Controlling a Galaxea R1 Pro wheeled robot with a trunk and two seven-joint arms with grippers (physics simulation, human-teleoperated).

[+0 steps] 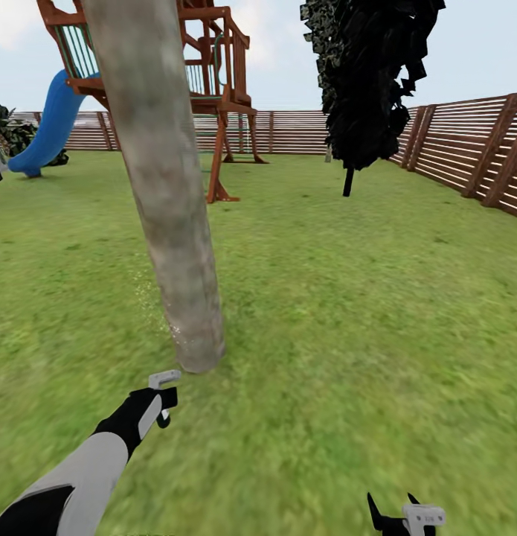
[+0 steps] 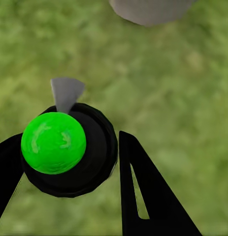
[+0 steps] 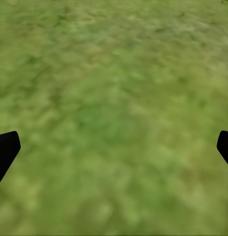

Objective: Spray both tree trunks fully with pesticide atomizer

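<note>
Mottled-grey, one tree trunk (image 1: 169, 216) is standing just beyond the left gripper (image 2: 69, 162) clenching one pesticide atomizer (image 2: 69, 152); the right gripper (image 3: 114, 147) is hanging released over grass (image 3: 114, 73).

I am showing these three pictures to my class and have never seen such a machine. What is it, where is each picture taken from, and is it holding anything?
It is a simulated two-armed robot on a lawn. The big picture comes from its head camera, facing a tree trunk. The other two come from cameras by each gripper. The left gripper grips a black spray bottle with a green top, nozzle towards the trunk. The right gripper is open over bare grass. Behind stand a playset and a fence.
</note>
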